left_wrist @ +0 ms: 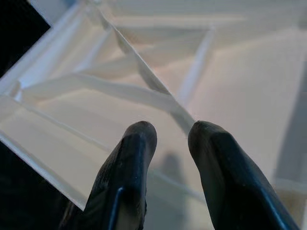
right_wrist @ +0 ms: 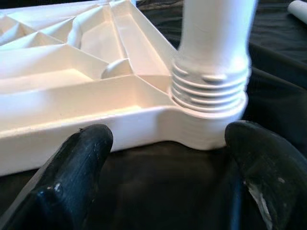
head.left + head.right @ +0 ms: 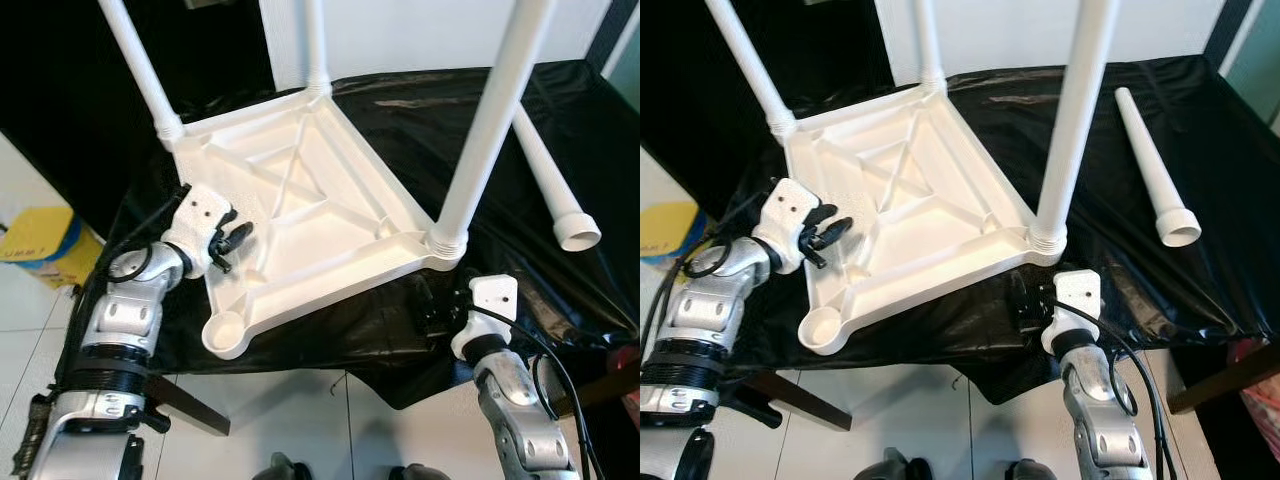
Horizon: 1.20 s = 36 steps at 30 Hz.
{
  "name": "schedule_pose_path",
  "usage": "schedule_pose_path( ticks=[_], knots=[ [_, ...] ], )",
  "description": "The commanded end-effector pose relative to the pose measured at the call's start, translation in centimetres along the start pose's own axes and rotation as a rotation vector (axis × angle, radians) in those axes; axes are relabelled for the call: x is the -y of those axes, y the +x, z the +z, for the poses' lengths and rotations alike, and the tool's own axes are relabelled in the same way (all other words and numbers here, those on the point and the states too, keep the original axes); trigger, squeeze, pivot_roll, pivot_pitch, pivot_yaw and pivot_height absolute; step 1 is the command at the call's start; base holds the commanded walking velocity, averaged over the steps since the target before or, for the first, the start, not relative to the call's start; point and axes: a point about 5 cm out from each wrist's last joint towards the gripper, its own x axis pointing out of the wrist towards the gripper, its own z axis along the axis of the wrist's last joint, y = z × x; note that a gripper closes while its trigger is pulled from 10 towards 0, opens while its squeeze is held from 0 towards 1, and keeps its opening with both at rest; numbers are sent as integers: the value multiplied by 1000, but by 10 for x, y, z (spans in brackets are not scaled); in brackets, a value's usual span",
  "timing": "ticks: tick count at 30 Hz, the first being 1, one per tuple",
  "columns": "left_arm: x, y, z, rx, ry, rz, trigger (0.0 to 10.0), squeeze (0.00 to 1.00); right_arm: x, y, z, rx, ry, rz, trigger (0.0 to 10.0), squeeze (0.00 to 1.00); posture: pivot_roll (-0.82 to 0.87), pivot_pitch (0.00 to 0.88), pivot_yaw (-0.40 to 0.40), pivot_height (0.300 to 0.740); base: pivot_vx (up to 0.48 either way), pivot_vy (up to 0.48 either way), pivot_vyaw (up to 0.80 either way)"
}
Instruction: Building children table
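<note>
Left eye view: upturned table top (image 3: pixel 310 200) has three legs (image 3: pixel 490 130) fitted; fourth leg (image 3: pixel 555 185) loose on tabletop (image 3: pixel 600 110), socket (image 3: pixel 225 330) empty. Left hand (image 3: pixel 232 242) narrowly parted, holding nothing; right hand (image 2: pixel 168 158) wide open, near corner.

So the desk (image 3: pixel 560 150) was draped in a shiny black plastic sheet (image 3: pixel 1200 250) that hung over the near edge in wrinkles and caught bright glare from overhead light. Under it a dark wooden leg (image 3: pixel 190 405) stuck out at an angle on the left. The floor (image 3: pixel 300 420) was pale tile with thin grout lines. Behind the desk was a white wall (image 3: pixel 420 35), with a dark, nearly black area (image 3: pixel 60 90) off to the left. A yellow and blue box (image 3: pixel 45 245) sat on the floor at the left edge, and something pinkish red (image 3: pixel 1260 410) showed at the right edge.
</note>
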Motion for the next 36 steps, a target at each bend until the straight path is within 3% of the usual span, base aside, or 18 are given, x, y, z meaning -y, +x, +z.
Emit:
schedule_pose_path(
  ticks=[1, 8, 12, 16, 17, 24, 26, 30, 36],
  knots=[
    [-3, -5, -7, -39, 41, 33, 10000, 0, 0, 1, -7, -35, -3, -8, 10000, 0, -41, 81, 63, 740, 0, 0, 0],
    [-4, -12, -17, -91, 79, 25, 10000, 0, -1, 8, -8, -50, -20, -13, 10000, 0, -34, 85, 68, 740, 0, 0, 0],
    [14, -15, -30, -154, 183, -85, 10000, 0, -4, 20, -11, -71, -20, -21, 10000, 0, -24, 87, 71, 740, 0, 0, 0],
    [21, -15, -32, -162, 204, -128, 10000, 0, -5, 23, -11, -78, -16, -19, 10000, 0, -27, 86, 73, 740, 0, 0, 0],
    [31, -16, -32, -156, 203, -189, 10000, 0, -6, 26, -10, -83, -19, -4, 10000, 0, -26, 87, 74, 740, 0, 0, 0],
    [57, -18, -29, -129, 168, -337, 10000, 0, -8, 36, -8, -87, -23, 33, 10000, 0, -24, 91, 71, 740, 0, 0, 0],
    [75, -17, -22, -88, 122, -416, 10000, 0, -10, 44, -6, -81, -27, 61, 10000, 0, -18, 91, 66, 740, 0, 0, 0],
    [81, -17, -19, -69, 107, -438, 10000, 0, -11, 47, -5, -79, -28, 69, 10000, 0, -18, 91, 66, 740, 0, 0, 0],
    [118, -5, 7, 64, 40, -503, 10000, 0, -14, 58, -2, -69, -35, 111, 10000, 0, -13, 87, 59, 740, 0, 0, 0]
  ],
)
